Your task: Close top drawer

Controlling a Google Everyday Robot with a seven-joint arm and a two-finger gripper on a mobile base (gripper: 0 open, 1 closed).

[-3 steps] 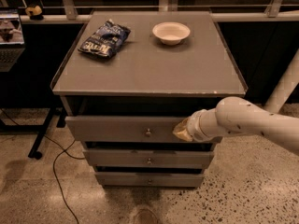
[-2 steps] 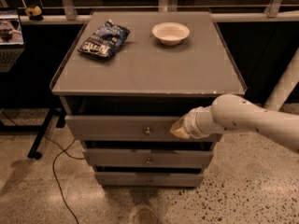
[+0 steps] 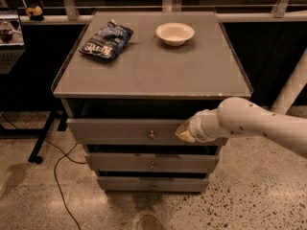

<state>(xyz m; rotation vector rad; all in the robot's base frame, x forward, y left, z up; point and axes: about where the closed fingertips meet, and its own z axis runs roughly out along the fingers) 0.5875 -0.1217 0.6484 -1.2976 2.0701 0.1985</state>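
The top drawer (image 3: 120,131) of the grey cabinet stands pulled out a little, with a dark gap under the cabinet top. Its long flat front has a small round metal knob (image 3: 151,134) at the centre. My gripper (image 3: 183,132) comes in from the right on a white arm (image 3: 254,123). Its tip rests against the drawer front just right of the knob. The fingers are in view and shut.
Two lower drawer fronts (image 3: 151,163) sit below, each with a knob. On the cabinet top (image 3: 192,75) lie a blue chip bag (image 3: 106,40) and a white bowl (image 3: 175,33). A black cable (image 3: 57,176) runs on the floor at left. A laptop (image 3: 9,37) stands at far left.
My gripper has hardly moved along the drawer front. The drawer looks about as far out as before.
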